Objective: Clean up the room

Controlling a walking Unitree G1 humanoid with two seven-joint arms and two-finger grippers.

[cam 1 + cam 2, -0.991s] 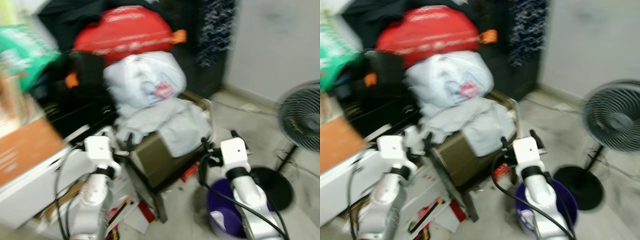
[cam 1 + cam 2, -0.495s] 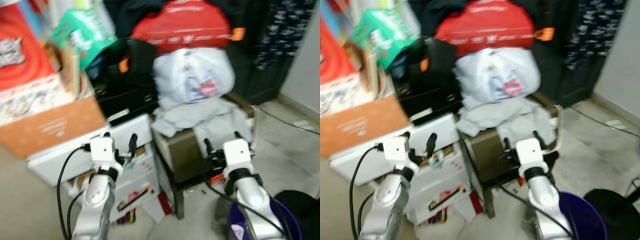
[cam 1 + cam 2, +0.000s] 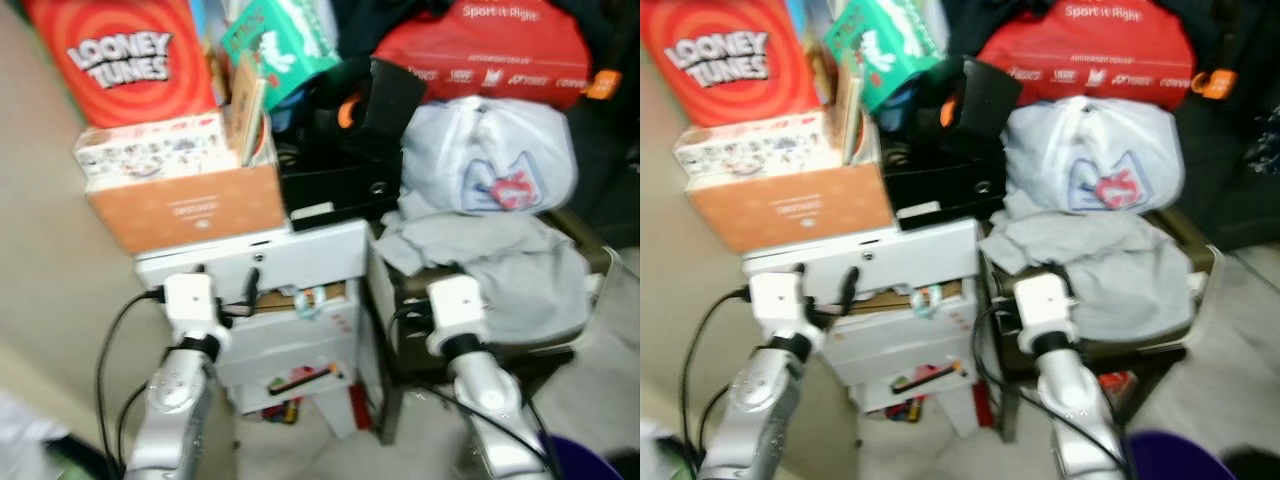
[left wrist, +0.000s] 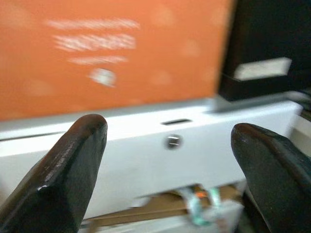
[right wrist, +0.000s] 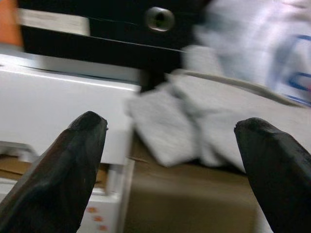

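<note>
Grey clothes (image 3: 500,265) lie heaped on a chair (image 3: 1140,350) beside the white drawers (image 3: 290,300), under a white bag. Left gripper (image 4: 170,160) and right gripper (image 5: 170,160), both spread and empty, face the clutter; tidying appears unstarted.

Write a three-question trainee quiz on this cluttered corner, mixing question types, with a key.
1. True or false: the grey cloth lies under the white bag.
2. What sits directly on the white drawer unit? A) the orange box B) a fan C) a bucket
3. Fill in: the red bag rests behind the ____ bag.

Both the left gripper and the right gripper are open and hold nothing.

Key: 1 true; 2 A; 3 white
</note>
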